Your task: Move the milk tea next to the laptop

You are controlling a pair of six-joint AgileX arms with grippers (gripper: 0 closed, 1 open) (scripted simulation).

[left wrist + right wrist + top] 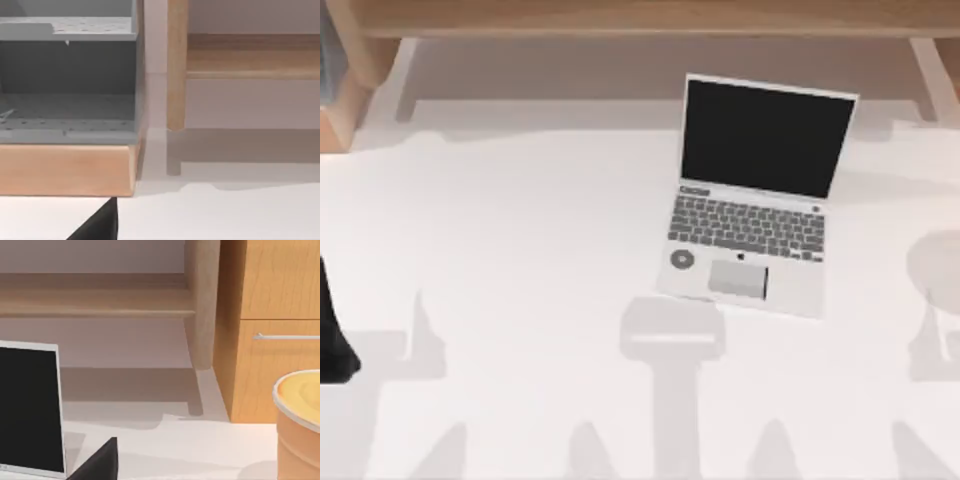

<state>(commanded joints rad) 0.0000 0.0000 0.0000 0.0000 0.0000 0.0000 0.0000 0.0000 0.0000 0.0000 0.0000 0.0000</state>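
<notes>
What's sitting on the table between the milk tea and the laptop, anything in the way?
Nothing visible. In the right wrist view, bare white table lies between the milk tea and the laptop; the wooden cabinet stands behind the cup, not between them.

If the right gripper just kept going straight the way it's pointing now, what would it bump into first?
Probably nothing soon. In the right wrist view, bare table runs ahead to a wooden post at the back. The milk tea stands off to one side, the laptop to the other. Depth is hard to judge.

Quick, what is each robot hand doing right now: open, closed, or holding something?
Left gripper: fingers cannot be told; its arm sits at the table's left edge.
Right gripper: cannot be told either; the milk tea stands on the table.
</notes>
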